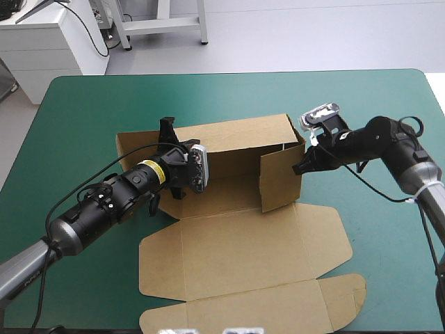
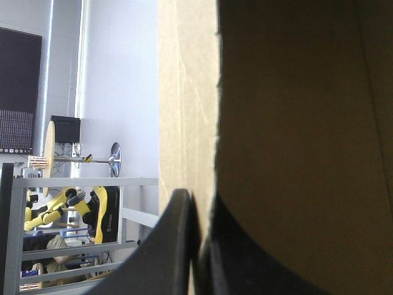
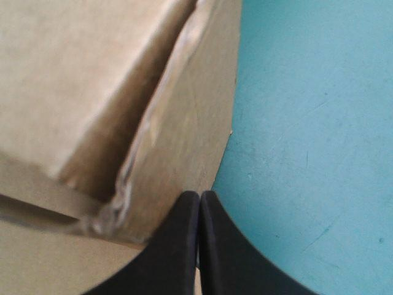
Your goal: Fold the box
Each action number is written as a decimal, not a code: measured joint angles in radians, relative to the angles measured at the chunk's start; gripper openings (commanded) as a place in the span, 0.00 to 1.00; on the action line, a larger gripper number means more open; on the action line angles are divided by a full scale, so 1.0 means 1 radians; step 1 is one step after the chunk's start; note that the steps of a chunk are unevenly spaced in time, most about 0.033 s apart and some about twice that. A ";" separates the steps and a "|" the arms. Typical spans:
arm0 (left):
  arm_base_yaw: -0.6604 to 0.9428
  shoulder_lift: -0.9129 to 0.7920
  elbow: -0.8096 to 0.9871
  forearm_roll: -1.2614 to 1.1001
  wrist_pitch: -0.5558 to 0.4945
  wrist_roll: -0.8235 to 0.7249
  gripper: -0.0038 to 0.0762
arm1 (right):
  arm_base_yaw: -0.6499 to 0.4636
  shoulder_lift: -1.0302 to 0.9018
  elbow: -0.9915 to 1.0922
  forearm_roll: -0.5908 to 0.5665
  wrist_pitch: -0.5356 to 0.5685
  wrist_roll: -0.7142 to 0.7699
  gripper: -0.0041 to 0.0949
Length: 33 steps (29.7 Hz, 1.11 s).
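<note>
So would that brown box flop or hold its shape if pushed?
Probably fairly stiff: on the box, the rear wall stands straight without sagging. Likely light for its size: it is one thin sheet, seen edge-on in the left end effector. A push would probably slide it over the teal-green cover, or bend a wall at its crease.

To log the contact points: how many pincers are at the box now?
2. The left pincer is shut on an upright board edge at the left end of the box. The right pincer, shut, has its tip against the outside of the right-end wall. None seems hidden.
</note>
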<state>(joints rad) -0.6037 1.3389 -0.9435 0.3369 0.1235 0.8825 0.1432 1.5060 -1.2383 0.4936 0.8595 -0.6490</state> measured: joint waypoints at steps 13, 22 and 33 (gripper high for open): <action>0.000 0.000 -0.002 -0.001 0.010 0.000 0.04 | -0.136 -0.038 0.162 0.230 0.024 -0.493 0.46; -0.001 0.000 -0.002 -0.001 0.011 0.000 0.04 | -0.178 -0.019 0.161 0.424 0.050 -0.726 0.74; -0.043 -0.005 -0.005 0.006 0.052 -0.003 0.04 | -0.047 0.049 0.160 0.376 -0.022 -0.679 0.75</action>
<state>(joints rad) -0.6466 1.3336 -0.9487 0.3431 0.1750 0.8796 0.0958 1.5555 -1.0780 0.8693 0.8371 -1.3277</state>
